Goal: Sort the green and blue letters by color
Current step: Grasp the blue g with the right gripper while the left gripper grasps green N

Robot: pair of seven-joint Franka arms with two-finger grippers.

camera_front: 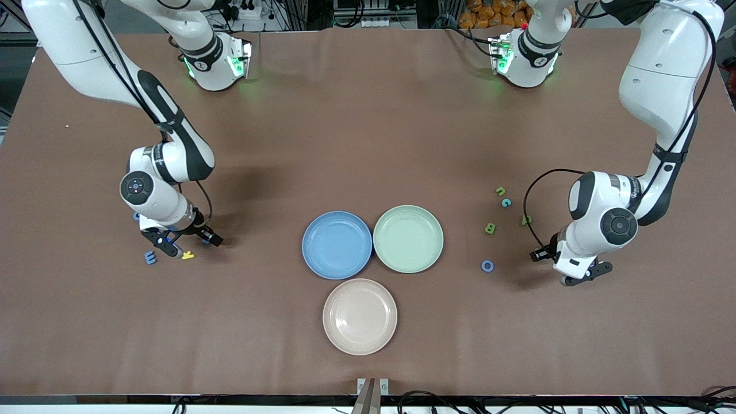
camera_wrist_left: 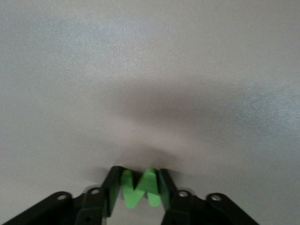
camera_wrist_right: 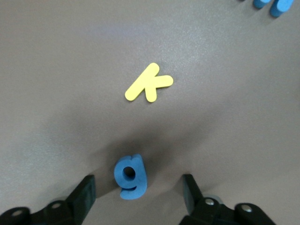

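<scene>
3 plates (camera_front: 337, 245); approx 4 green letters (camera_front: 490, 229) plus 1 in left wrist view; blue letters (camera_front: 487, 265) maybe 4, some hidden; 1 yellow K (camera_wrist_right: 149, 83).

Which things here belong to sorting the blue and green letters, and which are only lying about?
Belong: green letter gripped by the left gripper; blue g inside the open right gripper; blue O; green B; blue plate; green plate.
Lying about: yellow K; beige plate.
</scene>
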